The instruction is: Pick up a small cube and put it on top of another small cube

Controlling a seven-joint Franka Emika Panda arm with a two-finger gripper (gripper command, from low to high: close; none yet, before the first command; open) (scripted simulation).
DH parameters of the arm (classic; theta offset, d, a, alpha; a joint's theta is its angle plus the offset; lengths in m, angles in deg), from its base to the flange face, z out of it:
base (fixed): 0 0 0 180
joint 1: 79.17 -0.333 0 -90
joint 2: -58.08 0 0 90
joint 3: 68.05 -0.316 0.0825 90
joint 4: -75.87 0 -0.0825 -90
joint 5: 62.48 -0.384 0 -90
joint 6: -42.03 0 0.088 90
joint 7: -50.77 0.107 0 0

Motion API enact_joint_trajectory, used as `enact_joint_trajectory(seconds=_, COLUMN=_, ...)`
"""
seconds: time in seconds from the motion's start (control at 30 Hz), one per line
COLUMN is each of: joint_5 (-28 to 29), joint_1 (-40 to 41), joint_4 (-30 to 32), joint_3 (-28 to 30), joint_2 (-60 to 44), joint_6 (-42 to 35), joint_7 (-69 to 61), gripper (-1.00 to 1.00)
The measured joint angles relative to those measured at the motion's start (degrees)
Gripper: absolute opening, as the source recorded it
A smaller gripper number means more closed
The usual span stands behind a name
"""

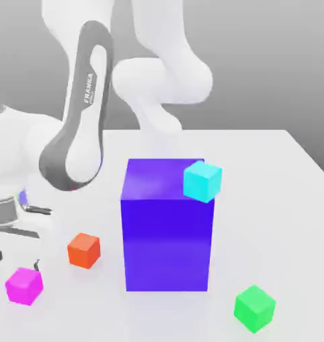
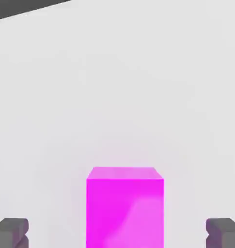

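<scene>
Gripper [image 2: 117, 235] gapes wide around magenta cube [image 2: 125, 207], whose lower part is cut off.

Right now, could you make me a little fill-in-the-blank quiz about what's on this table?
1. The cyan cube sits on top of the big ____ block.
2. In the hand view, the gripper has its fingers open on either side of the ____ cube.
3. The cube nearest the magenta one in the exterior view is ____.
4. The green cube rests on the ____.

Missing words: blue; magenta; orange-red; table
</scene>
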State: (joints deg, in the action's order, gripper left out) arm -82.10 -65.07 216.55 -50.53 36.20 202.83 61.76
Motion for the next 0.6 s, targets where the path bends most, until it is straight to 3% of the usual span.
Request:
enact_joint_trajectory(seconds=0.03, joint_5=-1.24, joint_1=1.56, joint_4=-0.49, joint_3=-1.81, joint_2=-2.05, joint_6=1.54, joint_7=-0.95, gripper=0.0)
enact_joint_trajectory(seconds=0.07, joint_5=-2.23, joint_1=2.55, joint_4=-0.83, joint_3=-3.0, joint_2=-3.47, joint_6=2.61, joint_7=-1.72, gripper=-1.0)
enact_joint_trajectory(seconds=0.3, joint_5=-2.02, joint_1=2.7, joint_4=-0.82, joint_3=-3.11, joint_2=-3.47, joint_6=2.58, joint_7=-1.57, gripper=-1.0)
enact_joint_trajectory(seconds=0.47, joint_5=5.29, joint_1=-1.76, joint_4=1.45, joint_3=2.65, joint_2=5.48, joint_6=-3.87, joint_7=3.85, gripper=-1.0)
enact_joint_trajectory(seconds=0.6, joint_5=8.75, joint_1=-5.23, joint_4=1.83, joint_3=1.67, joint_2=7.64, joint_6=-5.22, joint_7=4.77, gripper=-1.0)
